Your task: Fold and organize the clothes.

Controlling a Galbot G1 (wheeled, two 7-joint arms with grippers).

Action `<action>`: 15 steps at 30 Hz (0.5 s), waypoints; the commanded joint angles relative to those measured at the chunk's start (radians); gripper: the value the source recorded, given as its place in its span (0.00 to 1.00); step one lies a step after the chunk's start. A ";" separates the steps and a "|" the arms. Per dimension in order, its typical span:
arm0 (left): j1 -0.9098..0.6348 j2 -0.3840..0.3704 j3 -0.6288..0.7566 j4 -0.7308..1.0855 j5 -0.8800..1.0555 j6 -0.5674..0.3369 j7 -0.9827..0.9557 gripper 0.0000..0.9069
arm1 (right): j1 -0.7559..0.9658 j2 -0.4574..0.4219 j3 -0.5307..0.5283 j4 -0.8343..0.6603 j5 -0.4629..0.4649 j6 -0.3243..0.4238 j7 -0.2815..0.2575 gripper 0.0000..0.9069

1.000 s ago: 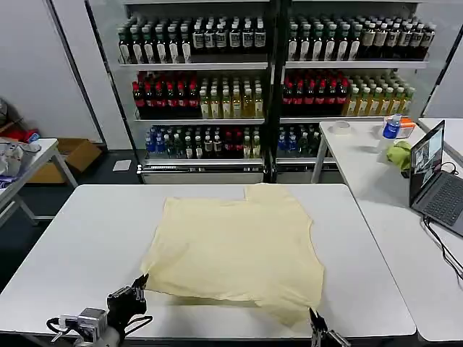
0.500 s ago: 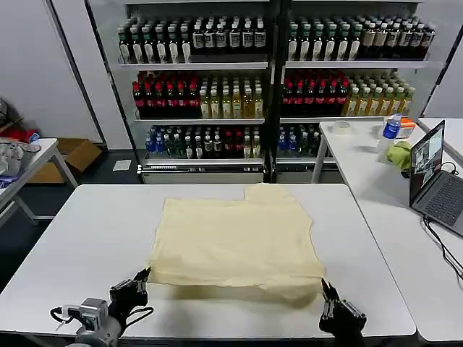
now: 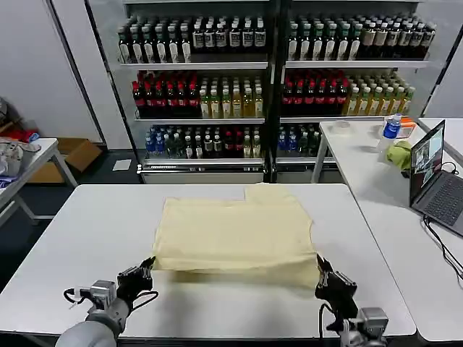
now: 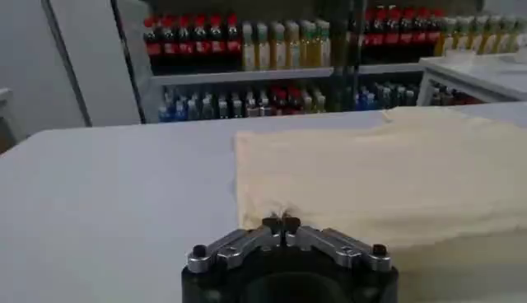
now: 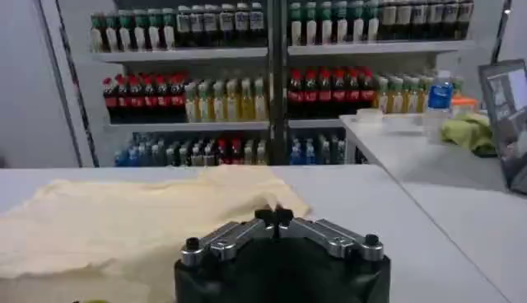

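With both hands (image 3: 148, 264) (image 3: 319, 264) pinching T-shirt (image 3: 235, 231) hem, laptop (image 3: 434, 177) & bottle shelves (image 3: 268, 79) beyond.

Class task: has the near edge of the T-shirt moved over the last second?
Yes. The T-shirt's near edge has travelled away from the table's front edge, toward the shelves.

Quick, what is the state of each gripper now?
Left gripper: shut on the T-shirt, at its near left corner.
Right gripper: shut on the T-shirt, at its near right corner.
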 commanded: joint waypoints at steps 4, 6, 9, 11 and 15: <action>-0.156 0.001 0.075 0.115 0.015 0.007 -0.006 0.03 | 0.191 -0.021 -0.069 -0.129 0.015 -0.014 -0.002 0.00; -0.161 -0.001 0.083 0.125 0.022 0.010 -0.007 0.03 | 0.200 -0.017 -0.077 -0.154 -0.009 -0.010 -0.008 0.00; -0.166 -0.006 0.096 0.134 0.029 0.012 -0.010 0.04 | 0.226 -0.013 -0.097 -0.194 -0.037 -0.004 -0.017 0.00; -0.172 -0.010 0.102 0.137 0.036 0.013 -0.011 0.04 | 0.239 -0.009 -0.106 -0.210 -0.044 -0.005 -0.021 0.00; -0.175 -0.016 0.111 0.147 0.045 0.013 -0.013 0.28 | 0.248 0.005 -0.120 -0.242 -0.071 -0.004 -0.027 0.00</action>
